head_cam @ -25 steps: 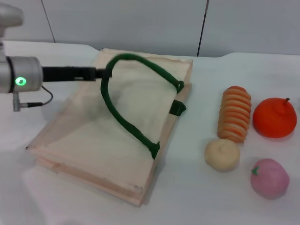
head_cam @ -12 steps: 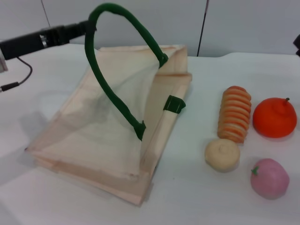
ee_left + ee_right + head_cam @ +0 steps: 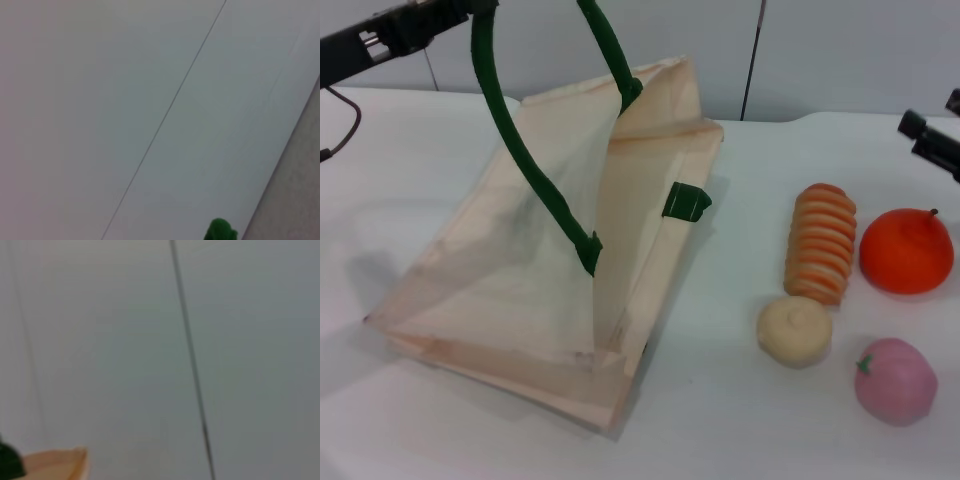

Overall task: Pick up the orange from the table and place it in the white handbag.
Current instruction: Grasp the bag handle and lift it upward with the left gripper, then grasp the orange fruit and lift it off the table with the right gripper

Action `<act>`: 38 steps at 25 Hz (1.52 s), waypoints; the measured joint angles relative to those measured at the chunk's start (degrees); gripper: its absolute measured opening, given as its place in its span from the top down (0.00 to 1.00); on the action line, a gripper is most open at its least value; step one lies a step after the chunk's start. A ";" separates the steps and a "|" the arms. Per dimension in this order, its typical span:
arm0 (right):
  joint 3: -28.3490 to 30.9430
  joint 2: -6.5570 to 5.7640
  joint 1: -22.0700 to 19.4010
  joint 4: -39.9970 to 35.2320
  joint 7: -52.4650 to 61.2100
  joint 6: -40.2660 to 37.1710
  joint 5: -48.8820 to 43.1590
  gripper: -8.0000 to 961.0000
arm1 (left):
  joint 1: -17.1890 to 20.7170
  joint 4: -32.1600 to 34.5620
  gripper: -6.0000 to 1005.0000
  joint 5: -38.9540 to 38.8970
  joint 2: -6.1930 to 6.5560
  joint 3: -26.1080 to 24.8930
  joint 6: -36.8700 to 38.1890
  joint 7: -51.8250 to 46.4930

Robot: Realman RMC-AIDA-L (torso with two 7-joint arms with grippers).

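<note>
The orange (image 3: 905,250) sits on the white table (image 3: 720,420) at the far right, stem nub up. The white handbag (image 3: 550,250) lies at the left with its upper side pulled up and its mouth gaping toward the fruit. My left gripper (image 3: 470,8), at the top left, is shut on the bag's dark green handle (image 3: 520,150) and holds it high. A bit of that handle shows in the left wrist view (image 3: 220,231). My right gripper (image 3: 932,112) is open and empty at the right edge, above and behind the orange. The bag's raised edge shows in the right wrist view (image 3: 55,465).
A ribbed orange-and-cream striped roll (image 3: 820,243) lies just left of the orange. A cream round bun (image 3: 794,330) and a pink round fruit (image 3: 894,380) lie in front of them. A grey panelled wall stands behind the table.
My left gripper has risen with the green handle, lifting the bag's upper side and opening its mouth. My right gripper has come into view at the right edge.
</note>
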 joint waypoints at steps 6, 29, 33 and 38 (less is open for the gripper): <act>0.35 -0.35 -1.74 -4.95 3.34 4.00 -6.51 0.09 | 0.30 0.00 0.88 -1.01 0.08 0.00 1.15 -0.01; 3.67 -0.38 -1.84 -12.35 11.94 0.43 -29.02 0.09 | 1.04 0.00 0.88 -1.64 0.70 0.00 1.29 -0.10; 4.16 -0.30 -1.51 -12.38 12.63 -1.40 -31.31 0.09 | 1.04 0.00 0.88 -1.63 0.70 0.00 1.29 -0.07; 4.18 -0.24 -0.91 -12.42 14.70 -4.30 -35.12 0.09 | 1.02 0.00 0.88 -1.63 0.70 0.00 1.22 -0.05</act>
